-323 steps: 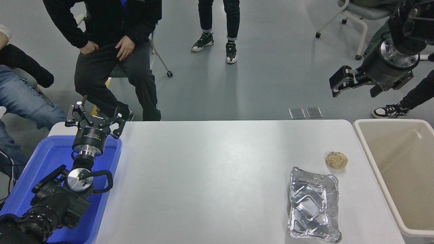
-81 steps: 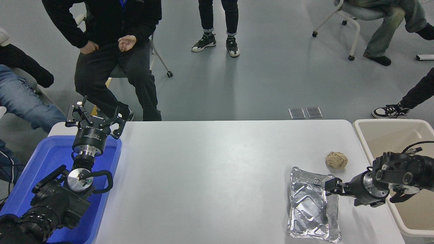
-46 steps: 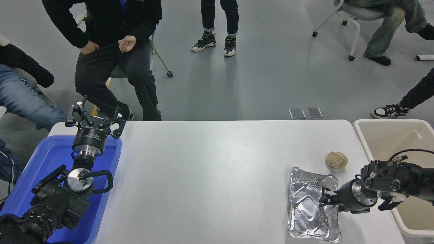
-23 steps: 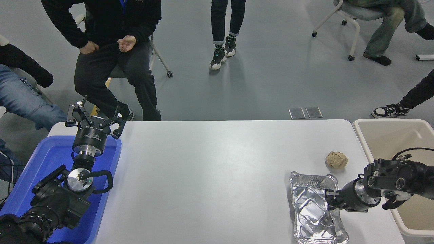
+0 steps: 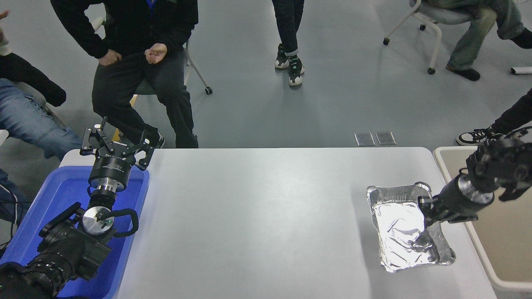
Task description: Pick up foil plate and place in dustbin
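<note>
The foil plate [image 5: 403, 226], a shiny silver tray with a crinkled rim, hangs tilted just above the right end of the white table [image 5: 270, 207], casting a shadow to its left. My right gripper [image 5: 428, 211] is shut on its right rim, reaching in from the right edge. The dustbin [image 5: 511, 245], a beige bin with a thick rim, stands right beside the table's right end, directly under the right arm. My left gripper [image 5: 116, 143] is parked at the lower left, fingers spread open and holding nothing.
A blue tub [image 5: 62, 195] sits under the left arm at the table's left end. People sit and stand on the far side, one seated person [image 5: 137, 62] close to the table's far left corner. A wheeled chair [image 5: 432, 20] stands at the top right.
The right gripper closed on the foil plate's right rim and has lifted it up and towards the dustbin. The tan paper ball is now hidden behind the plate. The left arm stayed still.
</note>
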Controlling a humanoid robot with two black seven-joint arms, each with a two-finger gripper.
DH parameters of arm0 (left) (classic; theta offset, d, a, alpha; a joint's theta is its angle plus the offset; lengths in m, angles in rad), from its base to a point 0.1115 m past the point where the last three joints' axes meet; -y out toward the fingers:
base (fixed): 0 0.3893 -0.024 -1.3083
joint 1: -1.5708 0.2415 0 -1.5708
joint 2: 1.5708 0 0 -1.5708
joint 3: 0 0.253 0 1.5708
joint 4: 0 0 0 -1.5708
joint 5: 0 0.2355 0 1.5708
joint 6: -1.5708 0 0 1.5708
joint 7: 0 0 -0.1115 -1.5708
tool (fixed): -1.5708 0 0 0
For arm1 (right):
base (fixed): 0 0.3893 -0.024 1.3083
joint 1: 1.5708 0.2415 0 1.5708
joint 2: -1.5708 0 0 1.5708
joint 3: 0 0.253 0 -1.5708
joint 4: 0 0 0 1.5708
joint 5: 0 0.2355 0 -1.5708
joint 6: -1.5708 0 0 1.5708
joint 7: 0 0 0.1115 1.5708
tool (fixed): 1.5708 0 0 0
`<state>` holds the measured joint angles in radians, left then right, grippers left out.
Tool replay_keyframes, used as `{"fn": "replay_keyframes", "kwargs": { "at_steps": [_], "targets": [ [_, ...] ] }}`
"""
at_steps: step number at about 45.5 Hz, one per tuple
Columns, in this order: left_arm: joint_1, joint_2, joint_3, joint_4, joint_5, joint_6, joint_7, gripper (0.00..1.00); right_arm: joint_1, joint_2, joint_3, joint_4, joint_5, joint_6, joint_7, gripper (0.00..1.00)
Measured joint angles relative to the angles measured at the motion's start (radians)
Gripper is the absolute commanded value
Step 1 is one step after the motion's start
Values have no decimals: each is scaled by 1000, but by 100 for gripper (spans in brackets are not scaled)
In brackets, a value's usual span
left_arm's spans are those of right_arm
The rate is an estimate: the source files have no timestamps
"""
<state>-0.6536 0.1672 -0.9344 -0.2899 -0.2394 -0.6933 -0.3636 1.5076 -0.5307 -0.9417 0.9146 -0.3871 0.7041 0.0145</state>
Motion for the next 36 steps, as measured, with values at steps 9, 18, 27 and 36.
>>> {"fn": "replay_keyframes", "kwargs": {
  "at_steps": [9, 18, 27, 36],
  "targets": [
    [0, 0, 0, 0, 0, 0, 0, 99, 166, -37, -15, 11, 0, 50, 0, 0],
    [0, 0, 0, 0, 0, 0, 0, 99, 318, -55, -28, 16, -11, 69, -4, 0],
    [0, 0, 0, 0, 0, 0, 0, 99, 453, -63, -33, 18, -52, 77, -6, 0],
    [0, 0, 0, 0, 0, 0, 0, 99, 549, -67, -35, 19, -83, 80, -7, 0]
  ]
}}
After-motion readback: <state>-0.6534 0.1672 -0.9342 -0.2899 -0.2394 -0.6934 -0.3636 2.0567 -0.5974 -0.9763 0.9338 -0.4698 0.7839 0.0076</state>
